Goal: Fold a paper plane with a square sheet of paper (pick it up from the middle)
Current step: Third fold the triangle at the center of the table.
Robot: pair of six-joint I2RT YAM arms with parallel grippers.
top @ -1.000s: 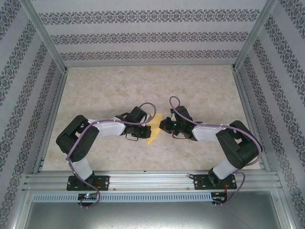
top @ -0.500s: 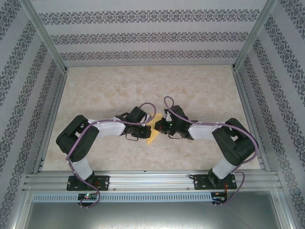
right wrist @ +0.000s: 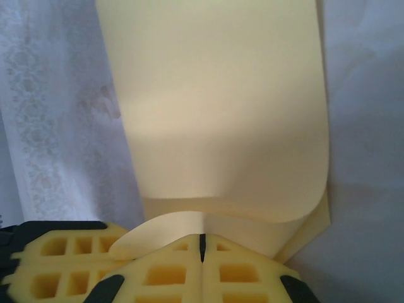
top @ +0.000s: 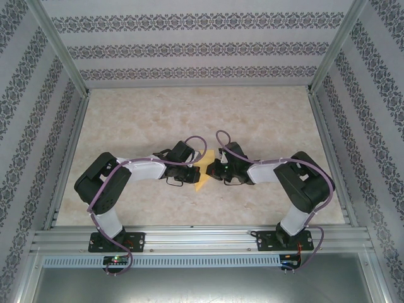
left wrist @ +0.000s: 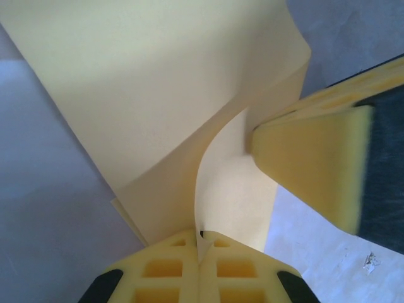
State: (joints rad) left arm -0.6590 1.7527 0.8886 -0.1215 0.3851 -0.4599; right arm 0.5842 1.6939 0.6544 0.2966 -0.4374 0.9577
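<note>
- The desk [top: 139, 120] is a pale marbled slab inside patterned walls; the work sits near its middle, a little toward the near edge.
- The left arm [top: 142, 169] and the right arm [top: 297, 183] reach inward from either side, and their wrists nearly meet at the centre.
- The sheet [top: 201, 182] is between the two wrists, resting on the desk, with one yellow corner poking out far of the wrists and another near of them. It is partly folded: the wrist views show stacked layers, one bowing over in a soft curl instead of lying flat.
- The left tool [left wrist: 201, 249] is clenched on the sheet, with the paper running into the seam between its pads.
- The right tool [right wrist: 202, 247] is clenched too, its tip against the sheet beside the curl. I cannot tell whether a layer is pinched between its pads.
- Handling, as I judge it: the sheet is very light, thin and floppy, so it sags and bows wherever it is unsupported. It creases for good under pressure and could tear if the two tools pull apart.
- The best hold is probably on the layered edge or along the crease line, where the paper is stiffest, with a shallow pinch so the rest stays free to fold.
</note>
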